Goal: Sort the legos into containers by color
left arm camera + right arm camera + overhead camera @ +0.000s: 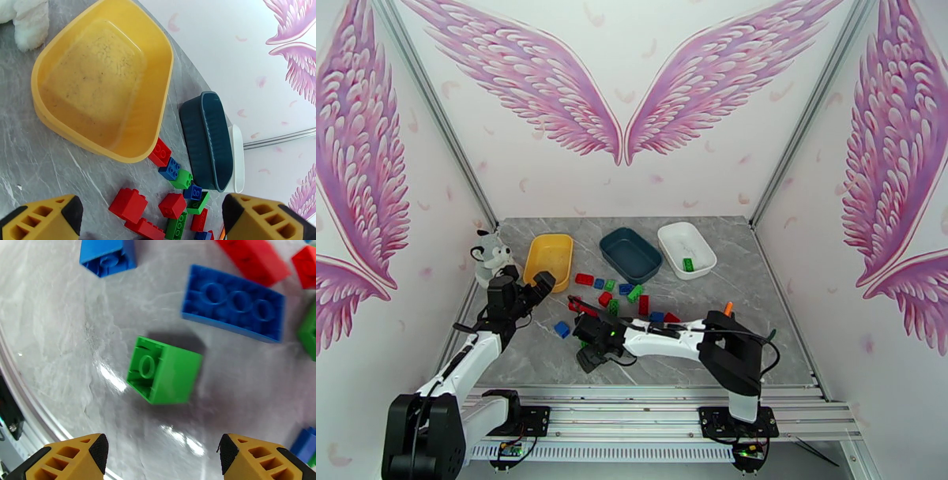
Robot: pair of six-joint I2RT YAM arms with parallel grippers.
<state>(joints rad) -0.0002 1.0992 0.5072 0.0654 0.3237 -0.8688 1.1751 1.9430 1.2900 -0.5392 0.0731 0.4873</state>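
**Loose bricks on marble, both jaws spread**

The legos [620, 296] lie scattered mid-worktop: small glossy studded blocks in red, green and blue, just in front of three shallow, round-cornered plastic trays. The yellow tray [551, 259] has a scuffed, speckled floor, the dark teal tray [630, 254] has ribbed outer walls, and the white tray [678, 237] holds one green brick [687, 264]. Before the right jaws, spread wide and gripping nothing, a square green brick [164, 376] rests tipped over, its hollow underside showing. The left jaws stand fully apart near the yellow tray, holding nothing. A plush husky [490, 256] sits at the left edge. The worktop [758, 316] is glossy grey veined marble; the white walls [632, 189] bear pink feathered wings
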